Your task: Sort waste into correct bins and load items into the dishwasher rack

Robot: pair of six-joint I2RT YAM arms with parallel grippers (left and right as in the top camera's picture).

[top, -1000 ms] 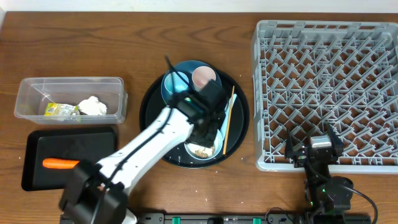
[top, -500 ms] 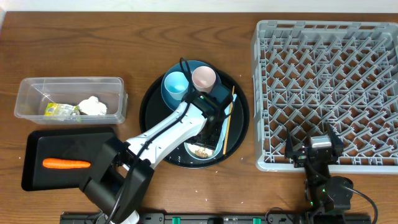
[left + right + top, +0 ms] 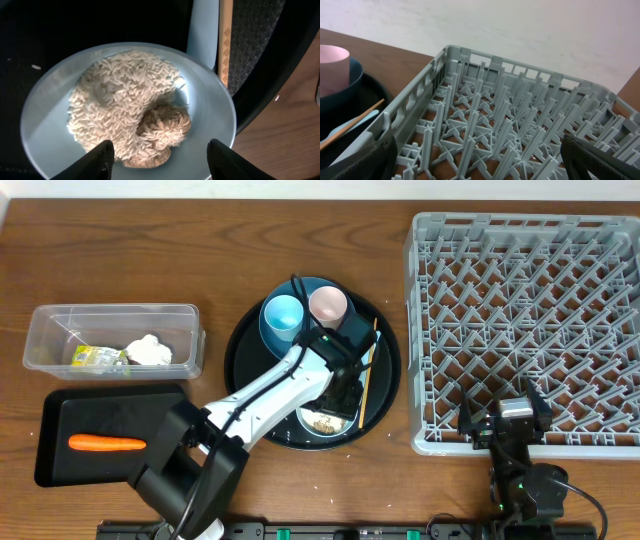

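Brown desk, round tray's near edge: your left gripper, jaws apart, hangs straight over the bowl's scraps; right gripper, also apart, is well off.

The left arm is white-linked with black joints and cable; the right arm looks black.

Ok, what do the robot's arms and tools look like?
The left arm has white tubular links with black joints, and a thin black cable loops past its wrist. The left tool is black with blunt matte fingers. The right arm and right tool are black, with a silver block on the tool and a small green light.
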